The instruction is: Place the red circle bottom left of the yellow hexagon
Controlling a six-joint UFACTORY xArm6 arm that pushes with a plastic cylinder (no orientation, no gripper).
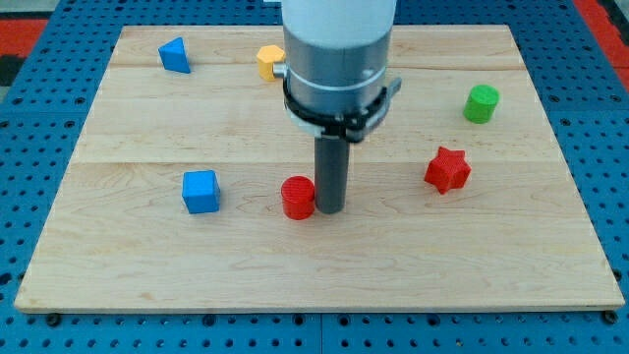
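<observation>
The red circle (297, 197) lies on the wooden board a little left of the view's middle. My tip (329, 210) stands right against its right side, touching it or nearly so. The yellow hexagon (269, 61) sits near the view's top, left of the arm's body, which hides its right edge. The red circle is well below the hexagon and slightly to its right.
A blue cube (200, 191) lies left of the red circle. A blue triangle-like block (174, 54) is at the top left. A green cylinder (482, 103) is at the right, a red star (447, 169) below it. The wooden board (118, 265) ends in blue pegboard.
</observation>
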